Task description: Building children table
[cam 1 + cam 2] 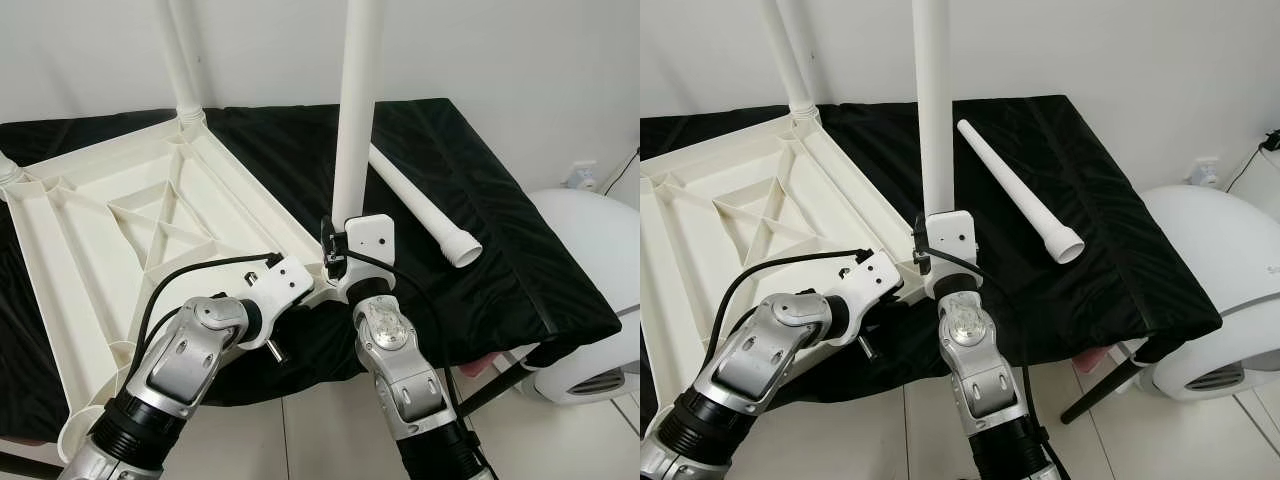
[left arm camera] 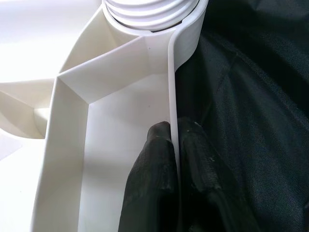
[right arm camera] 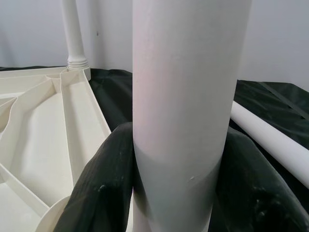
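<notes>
I steady the upturned white tabletop (image 1: 120, 215) with my left gripper (image 2: 175, 169) pinching its rim while my right gripper (image 3: 178, 188) clasps the upright table leg (image 1: 357, 100) at the near corner socket, at 4 o'clock; next, judging by the threads, comes twisting it home.

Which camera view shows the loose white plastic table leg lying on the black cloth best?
The right eye view: the loose white plastic leg lies whole, end to end. The left eye view hides its upper end; the right wrist view shows a short stretch.

upturned tabletop (image 1: 150, 215) on cloth-covered bench (image 1: 480, 230), loose leg (image 1: 420, 205) lying to its right
</notes>
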`<state>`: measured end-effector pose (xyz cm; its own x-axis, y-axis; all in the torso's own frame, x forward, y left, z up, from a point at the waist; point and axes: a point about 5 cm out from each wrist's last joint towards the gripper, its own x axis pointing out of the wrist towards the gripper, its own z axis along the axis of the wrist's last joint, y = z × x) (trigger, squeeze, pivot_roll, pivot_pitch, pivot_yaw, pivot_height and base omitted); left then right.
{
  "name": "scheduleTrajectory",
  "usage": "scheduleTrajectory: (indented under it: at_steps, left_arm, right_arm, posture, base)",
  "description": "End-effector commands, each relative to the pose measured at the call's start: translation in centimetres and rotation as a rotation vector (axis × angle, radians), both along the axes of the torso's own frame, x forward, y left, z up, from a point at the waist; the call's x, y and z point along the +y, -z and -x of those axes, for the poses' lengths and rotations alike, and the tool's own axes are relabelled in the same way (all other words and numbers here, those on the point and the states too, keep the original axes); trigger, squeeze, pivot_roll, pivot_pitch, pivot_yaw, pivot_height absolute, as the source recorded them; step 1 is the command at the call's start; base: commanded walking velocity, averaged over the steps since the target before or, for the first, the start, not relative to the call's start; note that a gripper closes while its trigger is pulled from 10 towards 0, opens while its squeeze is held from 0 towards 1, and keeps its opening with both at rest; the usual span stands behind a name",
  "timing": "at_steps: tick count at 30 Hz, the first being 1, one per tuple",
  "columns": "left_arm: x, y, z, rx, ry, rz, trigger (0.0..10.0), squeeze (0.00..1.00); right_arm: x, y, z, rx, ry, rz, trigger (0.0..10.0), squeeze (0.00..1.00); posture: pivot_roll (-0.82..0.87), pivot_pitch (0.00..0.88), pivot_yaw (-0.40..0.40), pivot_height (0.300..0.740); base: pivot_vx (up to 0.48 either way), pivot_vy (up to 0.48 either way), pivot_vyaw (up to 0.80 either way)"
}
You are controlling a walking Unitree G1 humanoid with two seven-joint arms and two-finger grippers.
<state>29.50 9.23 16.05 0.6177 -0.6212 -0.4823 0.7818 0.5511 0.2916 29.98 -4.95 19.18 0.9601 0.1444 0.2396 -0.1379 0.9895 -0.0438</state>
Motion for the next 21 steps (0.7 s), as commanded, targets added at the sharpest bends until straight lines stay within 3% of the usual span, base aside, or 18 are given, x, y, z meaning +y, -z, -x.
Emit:
scheduleTrajectory:
  at_steps: [1, 21]
  left_arm:
    - [0.8, 0.8, -0.2, -0.007, -0.083, -0.048, 10.0, 0.00]
    - [0.9, 0.7, -0.3, -0.008, -0.080, -0.052, 10.0, 0.00]
  right_arm:
    - [-0.7, 4.0, 0.4, 0.190, 0.054, -0.007, 10.0, 0.00]
    - [-0.9, 3.1, 1.3, 0.224, -0.015, -0.033, 10.0, 0.00]
  posture:
    - [-0.06, 0.154, 0.007, 0.740]
    - [-0.06, 0.159, 0.012, 0.740]
  base:
    - [0.000, 0.000, 0.00]
    - [0.000, 0.000, 0.00]
